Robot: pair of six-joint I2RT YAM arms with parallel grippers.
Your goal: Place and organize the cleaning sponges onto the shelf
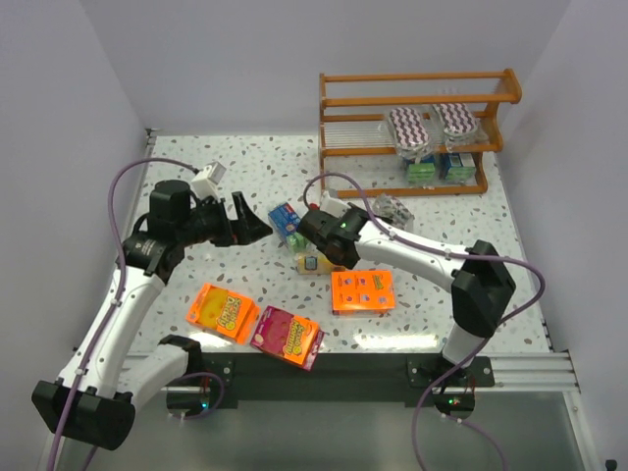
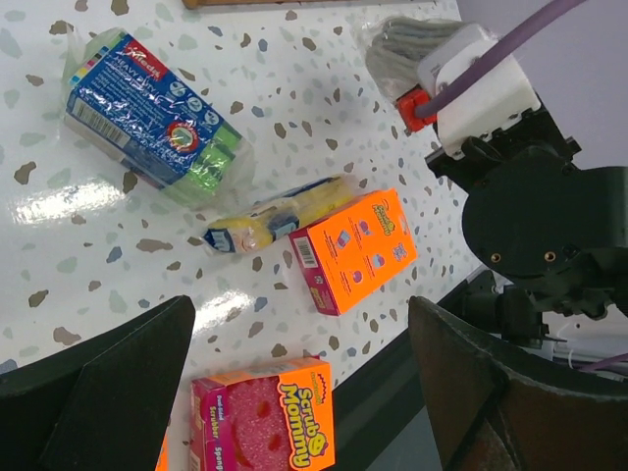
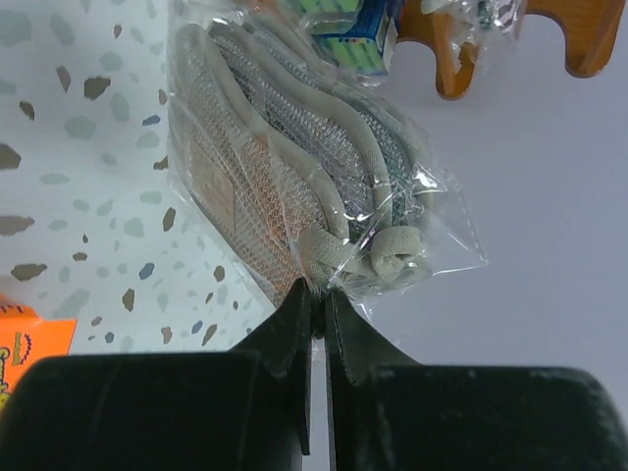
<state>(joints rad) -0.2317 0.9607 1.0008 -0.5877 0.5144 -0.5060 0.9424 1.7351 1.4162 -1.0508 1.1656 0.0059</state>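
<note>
My right gripper [image 3: 316,306] is all but shut, its tips pinching the near edge of the clear wrap on a grey mesh pack [image 3: 285,177]. The pack's long axis runs straight away from my fingers. The shelf [image 3: 446,54] lies just past its far end, with other sponges already on its lower tiers. The pack is lifted off the table [image 3: 88,147]. My right arm is the nearer one. My left gripper [image 2: 299,324] hangs wide open and empty, well away from the shelf.

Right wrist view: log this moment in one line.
right tool: pinching grey sponge pack | left tool: open, empty
</note>
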